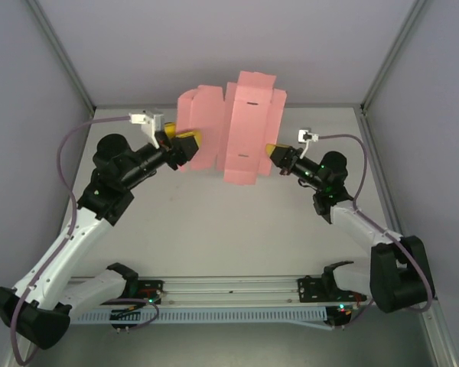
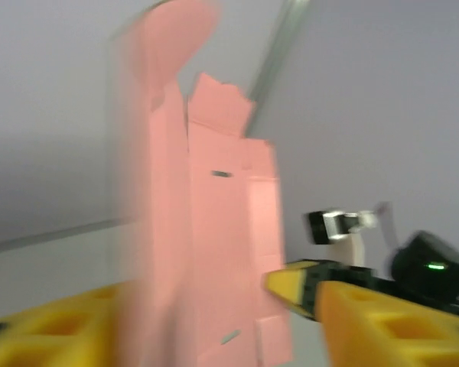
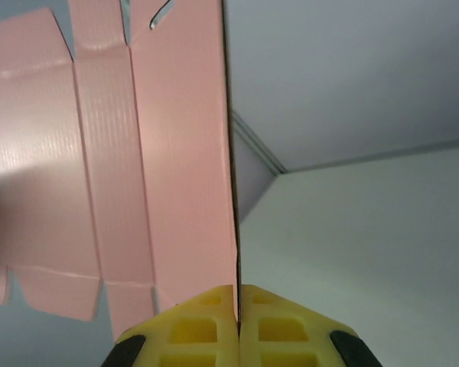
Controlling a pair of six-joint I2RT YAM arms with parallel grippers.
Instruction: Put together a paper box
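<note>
The paper box (image 1: pixel 237 130) is an unfolded pale pink die-cut sheet with flaps and creases, held upright in the air above the table between the two arms. My right gripper (image 1: pixel 274 153) is shut on the sheet's right edge. In the right wrist view its yellow fingers (image 3: pixel 206 329) pinch that edge of the paper box (image 3: pixel 138 153). My left gripper (image 1: pixel 185 144) is at the sheet's left side. In the blurred left wrist view the left gripper (image 2: pixel 214 325) is open, and the paper box (image 2: pixel 222 252) stands between its wide-apart fingers, close to the left one. The right gripper's yellow tip (image 2: pixel 291 283) meets the sheet's far edge.
The grey table (image 1: pixel 214 222) lies below, closed in by pale walls at the back and sides. A metal rail (image 1: pixel 229 290) with the arm bases runs along the near edge. Purple cables (image 1: pixel 69 145) loop from both wrists.
</note>
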